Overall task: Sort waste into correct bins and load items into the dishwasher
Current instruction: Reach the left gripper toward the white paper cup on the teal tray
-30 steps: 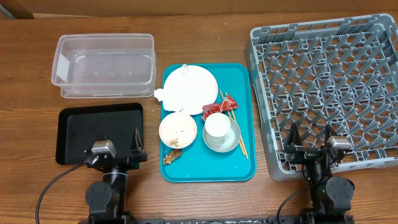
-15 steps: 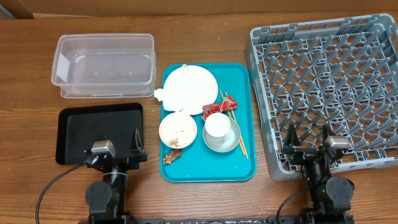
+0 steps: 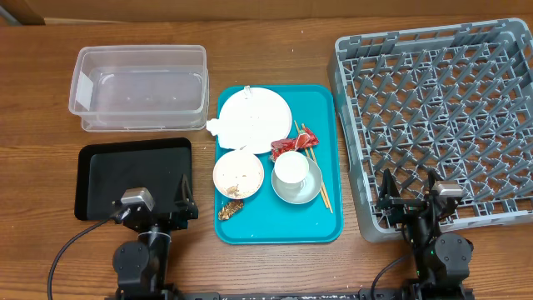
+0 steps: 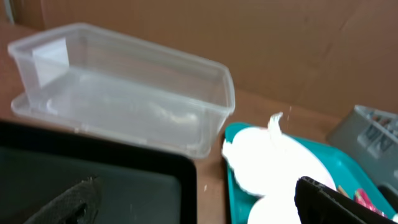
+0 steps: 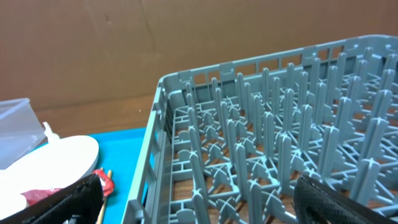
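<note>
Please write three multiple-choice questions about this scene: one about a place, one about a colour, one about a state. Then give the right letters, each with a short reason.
1. Where does the red wrapper lie?
A) on the bare wood of the table
B) on the teal tray
C) on the floor

2. What colour is the shallow tray to the left of the teal tray?
A) black
B) red
C) white

3. In what state is the grey rack?
A) it holds a plate
B) it lies upside down
C) it holds no dishes

Answers:
1 B: the overhead view shows the wrapper on the teal surface.
2 A: it is plainly black against the brown wood.
3 C: only bare upright pegs show in it.
</note>
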Robot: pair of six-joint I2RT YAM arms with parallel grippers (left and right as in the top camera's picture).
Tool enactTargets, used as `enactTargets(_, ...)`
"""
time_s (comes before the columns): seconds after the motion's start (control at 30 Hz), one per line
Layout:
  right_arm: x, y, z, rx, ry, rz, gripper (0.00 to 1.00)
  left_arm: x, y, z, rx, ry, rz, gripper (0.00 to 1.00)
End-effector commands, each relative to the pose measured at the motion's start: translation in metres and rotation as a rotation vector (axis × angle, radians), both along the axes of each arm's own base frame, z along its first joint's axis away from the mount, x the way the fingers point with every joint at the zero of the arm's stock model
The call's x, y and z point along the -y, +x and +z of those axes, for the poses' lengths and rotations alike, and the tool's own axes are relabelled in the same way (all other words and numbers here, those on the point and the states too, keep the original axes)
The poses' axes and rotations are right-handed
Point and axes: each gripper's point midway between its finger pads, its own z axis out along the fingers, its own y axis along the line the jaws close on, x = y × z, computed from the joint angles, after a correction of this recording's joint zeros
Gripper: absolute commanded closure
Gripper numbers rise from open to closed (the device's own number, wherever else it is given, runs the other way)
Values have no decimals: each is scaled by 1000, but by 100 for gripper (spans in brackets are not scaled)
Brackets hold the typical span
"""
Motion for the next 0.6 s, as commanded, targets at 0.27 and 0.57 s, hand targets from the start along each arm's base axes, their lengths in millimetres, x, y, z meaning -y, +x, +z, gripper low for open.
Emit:
enactTargets(0.27, 7, -17, 53, -10, 78, -45, 0, 6, 2, 32, -114, -20, -30, 0)
enactTargets(0.57, 4, -16, 65, -199, 103, -43, 0, 26, 30, 69, -313, -59, -154, 0)
